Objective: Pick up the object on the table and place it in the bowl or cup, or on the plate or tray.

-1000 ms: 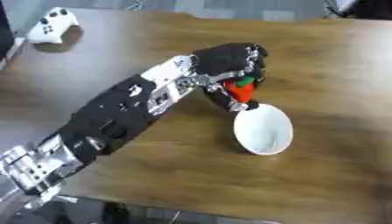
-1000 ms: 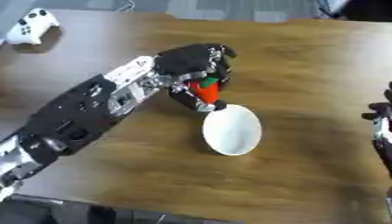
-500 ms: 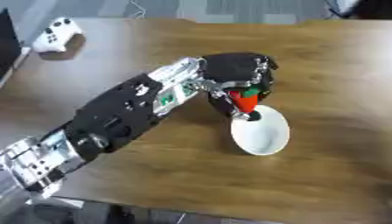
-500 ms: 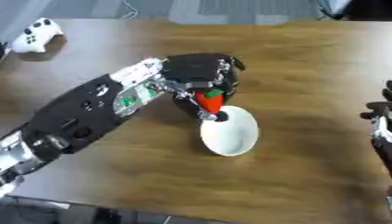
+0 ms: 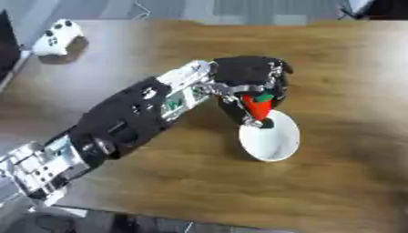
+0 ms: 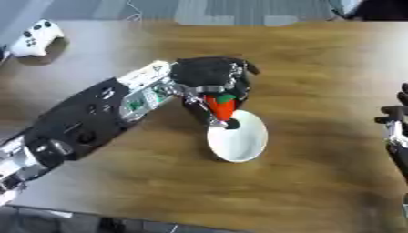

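Your left hand (image 5: 248, 77) is curled round a small red object with a green top (image 5: 257, 103), possibly a toy carrot, tip over the far rim of the white bowl (image 5: 275, 141) mid-table. Pickup done; release remains. Right hand (image 6: 396, 123) idles at the table's right edge, fingers unclear.

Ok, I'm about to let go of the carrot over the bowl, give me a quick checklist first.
1. Grip: left hand curled round the red-orange toy carrot with green top: ok.
2. Carrot tip over the white round bowl: at the far-left rim, not centred: not ok; I'd shift a little further over.
3. Bowl upright on the brown wooden table: ok.
4. Bowl interior free: nothing visible inside: ok.
5. Right hand out of the way at the right edge: ok.
6. Carrot height above the bowl: cannot tell.
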